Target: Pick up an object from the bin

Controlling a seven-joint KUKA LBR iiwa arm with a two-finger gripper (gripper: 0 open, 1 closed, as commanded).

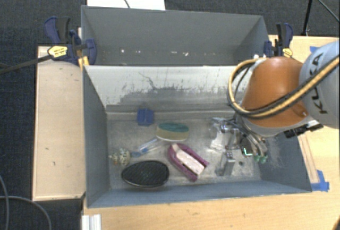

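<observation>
My gripper point(227, 162) hangs low over the right part of the bin floor, its metal tip close to the bottom. Just up and to its left lies a small clear plastic piece point(217, 142). Left of the gripper a purple and pink oblong thing point(187, 160) lies slanted on the floor, a short way off. Nothing shows in the gripper's grasp.
Further left lie a black oval brush point(145, 173), a cream and teal oval thing point(172, 130), a pale blue stick point(144, 146), a small brownish lump point(120, 157) and a blue block point(144, 116) by the back wall. The arm's orange cover hides the bin's right side.
</observation>
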